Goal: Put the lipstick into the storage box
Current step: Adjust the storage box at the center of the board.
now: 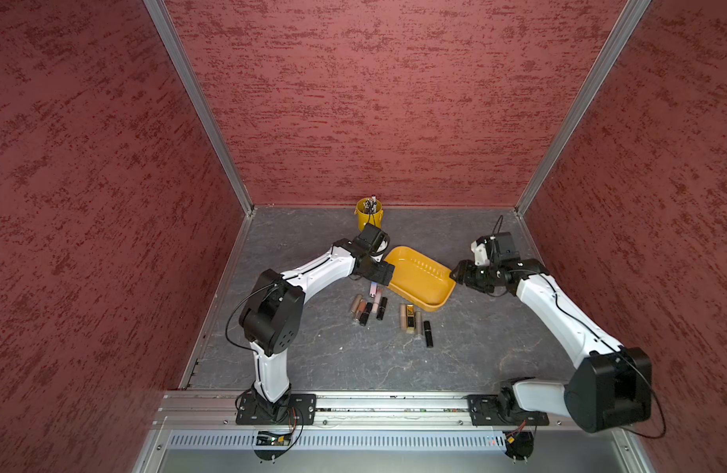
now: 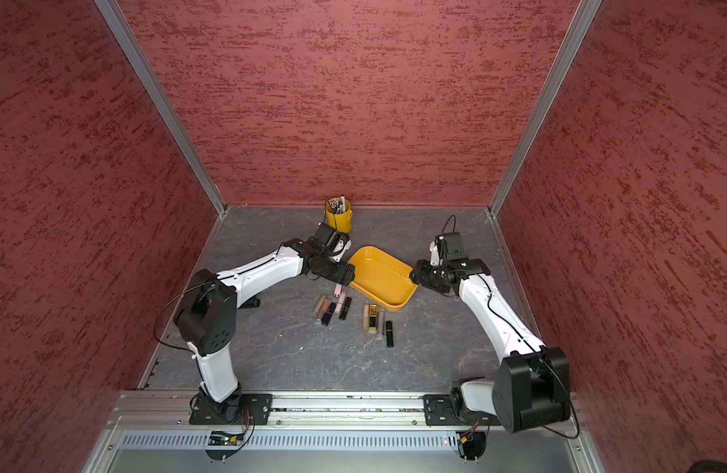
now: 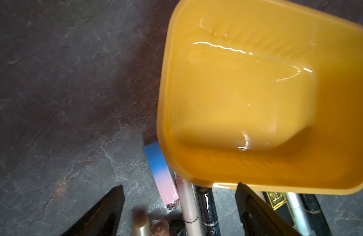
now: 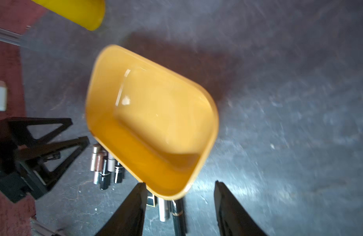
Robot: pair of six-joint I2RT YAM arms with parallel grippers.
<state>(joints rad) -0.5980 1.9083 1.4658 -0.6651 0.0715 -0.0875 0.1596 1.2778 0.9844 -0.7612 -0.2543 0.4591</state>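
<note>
1. Under both grippers spreads the grey marbled table [image 1: 312,360].
2. Between the two tools sits the storage box [image 1: 419,282], a shallow yellow-orange tray resting at a slant on the table, its glossy floor catching the light.
3. At the box's corner on the robot's left hangs the left gripper [image 3: 180,185]. Its jaws stand wide apart with nothing clamped. In the wrist view one finger crosses in front of the box's rim and the other stands over bare table.
4. At the box's opposite short end hangs the right gripper [image 4: 180,182], jaws parted to a middling width and gripping nothing. The box's corner shows in the gap below the fingertips. The view is blurred, so I cannot tell whether a finger touches the rim.
5. Beyond the left gripper, farther from the robot's base, stands a yellow bucket [image 1: 369,219] with pens [image 1: 370,201] upright in it, apart from the box.
6. Just below the left gripper, on its base side, a first cluster of lipsticks [image 1: 368,307] lies side by side. A second cluster [image 1: 415,321] lies roughly midway between the tools. Both are on the table, just outside the box's long side.
7. Between the left gripper's fingers lies a pink-to-blue tube [image 3: 161,173], its far end in view beside the box's rim.
</note>
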